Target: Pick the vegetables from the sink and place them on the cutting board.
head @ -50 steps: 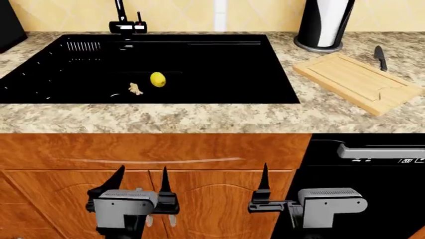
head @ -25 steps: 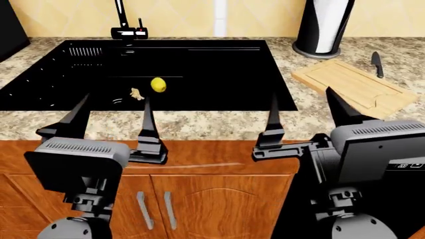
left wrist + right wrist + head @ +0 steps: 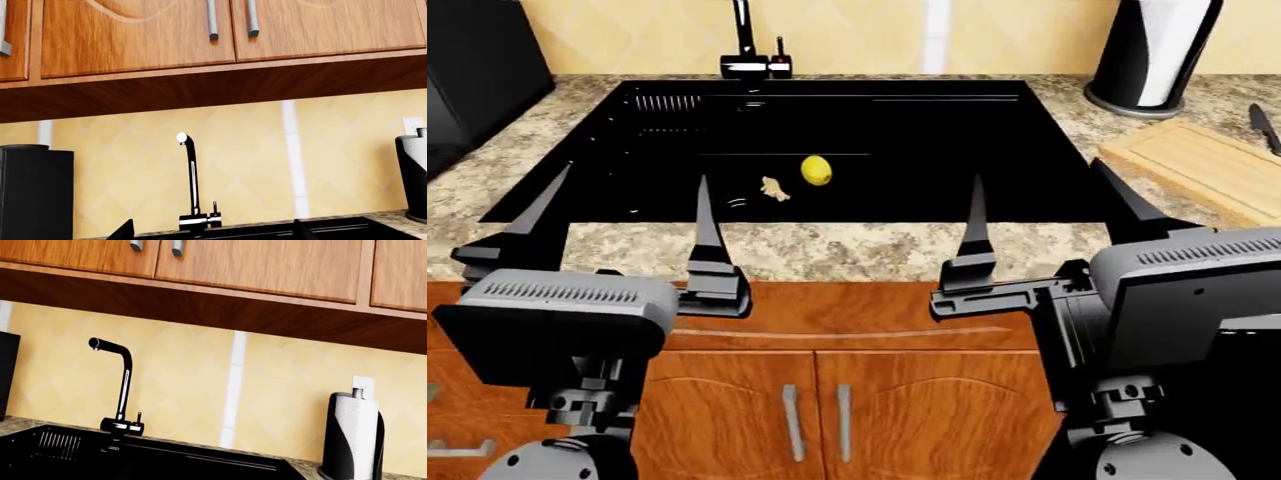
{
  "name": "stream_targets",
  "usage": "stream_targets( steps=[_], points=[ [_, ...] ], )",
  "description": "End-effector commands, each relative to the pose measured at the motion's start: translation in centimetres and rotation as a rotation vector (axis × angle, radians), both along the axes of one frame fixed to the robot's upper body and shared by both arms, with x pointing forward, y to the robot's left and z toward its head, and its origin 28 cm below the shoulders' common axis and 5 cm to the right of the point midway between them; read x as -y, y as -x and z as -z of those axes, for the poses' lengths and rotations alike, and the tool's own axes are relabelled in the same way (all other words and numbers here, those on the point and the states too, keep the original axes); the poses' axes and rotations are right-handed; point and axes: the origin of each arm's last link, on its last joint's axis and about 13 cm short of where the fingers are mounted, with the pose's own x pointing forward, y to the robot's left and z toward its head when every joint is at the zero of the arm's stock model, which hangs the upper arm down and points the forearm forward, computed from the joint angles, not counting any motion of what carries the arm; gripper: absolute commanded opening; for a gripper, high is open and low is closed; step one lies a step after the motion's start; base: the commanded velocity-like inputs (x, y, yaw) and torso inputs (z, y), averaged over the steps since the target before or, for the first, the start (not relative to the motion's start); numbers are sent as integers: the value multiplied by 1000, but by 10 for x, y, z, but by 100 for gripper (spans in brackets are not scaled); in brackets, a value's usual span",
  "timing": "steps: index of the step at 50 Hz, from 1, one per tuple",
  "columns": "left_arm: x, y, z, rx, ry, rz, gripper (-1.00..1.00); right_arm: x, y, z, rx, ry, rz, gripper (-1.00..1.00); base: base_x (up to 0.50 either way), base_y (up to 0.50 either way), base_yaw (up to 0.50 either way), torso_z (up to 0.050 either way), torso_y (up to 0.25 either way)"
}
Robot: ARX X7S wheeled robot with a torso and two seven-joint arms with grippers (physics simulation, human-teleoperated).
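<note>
- Black and glossy, the sink (image 3: 961,140) fills the middle of the granite countertop (image 3: 868,250) in the head view; ribbed drain grooves sit at its far left corner; the tall black faucet (image 3: 745,40) rises at its back rim, against a yellow tiled wall
- Yellow lemon-shaped vegetable (image 3: 815,170) lies on the basin floor, left of centre; the pale ginger root (image 3: 774,188) lies just beside it, nearer the robot, the two apart
- Light-wood cutting board (image 3: 1208,165) rests on the counter right of the sink, partly cut off by the frame edge; a black knife (image 3: 1264,125) lies at its far side; a paper towel roll (image 3: 1154,50) in a black holder stands behind it
- Left gripper (image 3: 621,240) hovers at the counter's front edge, fingers spread wide and pointing at the basin, nothing between them
- Right gripper (image 3: 1048,235) sits level with it, jaws likewise parted and empty; one finger comes up by the board's left corner in this view
- Dark appliance (image 3: 474,60) stands on the counter at far left
- Wooden cabinet doors (image 3: 814,410) with metal handles lie below the counter; both wrist views show upper cabinets (image 3: 133,35) over the faucet
</note>
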Motion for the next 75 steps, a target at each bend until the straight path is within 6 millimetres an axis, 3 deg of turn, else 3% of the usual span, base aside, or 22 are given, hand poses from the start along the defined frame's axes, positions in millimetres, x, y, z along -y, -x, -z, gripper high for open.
stream_targets(
  steps=[1, 15, 20, 25, 30, 35, 41, 47, 56, 75],
  points=[
    [2, 2, -1, 0, -7, -6, 100, -2, 1, -1, 8, 26, 5, 100, 0, 500, 0, 0, 0],
    [3, 3, -1, -24, -20, 13, 100, -2, 4, -2, 28, 45, 19, 100, 80, 500, 0, 0, 0],
    [7, -6, 5, -103, -10, 46, 100, -3, -2, 3, 14, 48, -1, 100, 252, 488, 0, 0, 0],
    [12, -37, 4, -169, 0, 54, 100, 1, -35, -1, -28, 29, -55, 100, 423, 347, 0, 0, 0],
    [12, -82, -14, -298, 81, 90, 100, 8, -87, -19, -130, -6, -101, 100, 478, 249, 0, 0, 0],
    [13, -112, -28, -309, 57, 64, 100, 12, -130, -30, -206, -47, -126, 100, 500, 107, 0, 0, 0],
    [12, -137, -40, -333, 83, 36, 100, 14, -159, -44, -243, -36, -103, 100, 500, 14, 0, 0, 0],
    [7, -137, -41, -344, 115, 17, 100, 16, -161, -54, -250, -64, -91, 100, 500, 0, 0, 0, 0],
    [5, -132, -43, -320, 98, 26, 100, 22, -165, -39, -295, -117, -76, 100, 500, 0, 0, 0, 2],
    [6, -129, -49, -307, 81, 32, 100, 23, -163, -40, -324, -75, -86, 100, 500, 0, 0, 0, 1]
  ],
)
